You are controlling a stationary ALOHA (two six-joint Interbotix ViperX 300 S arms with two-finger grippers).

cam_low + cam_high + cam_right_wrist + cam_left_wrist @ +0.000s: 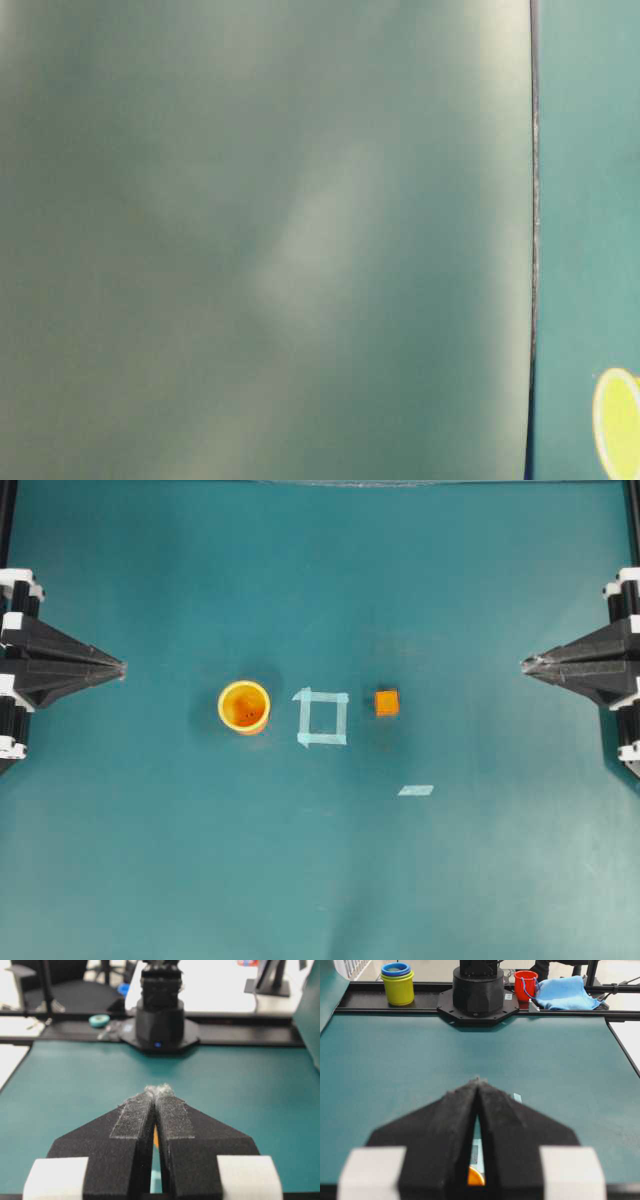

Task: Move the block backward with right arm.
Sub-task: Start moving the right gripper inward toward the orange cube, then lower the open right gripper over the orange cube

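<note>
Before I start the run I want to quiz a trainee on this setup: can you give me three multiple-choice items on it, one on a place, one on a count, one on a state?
1. Seen from overhead, where does the small orange block sit relative to the pale tape square outline?
A. inside it
B. just right of it
C. left of the cup

2. How many yellow-orange cups stand on the teal table?
A. one
B. two
C. three

3. How are the right gripper fingers?
A. wide open
B. closed on the block
C. shut, holding nothing

Answers: 1 B, the block lies outside the outline's right edge. 2 A, only one cup stands left of the outline. 3 C, the fingers meet at a point, far from the block.
</note>
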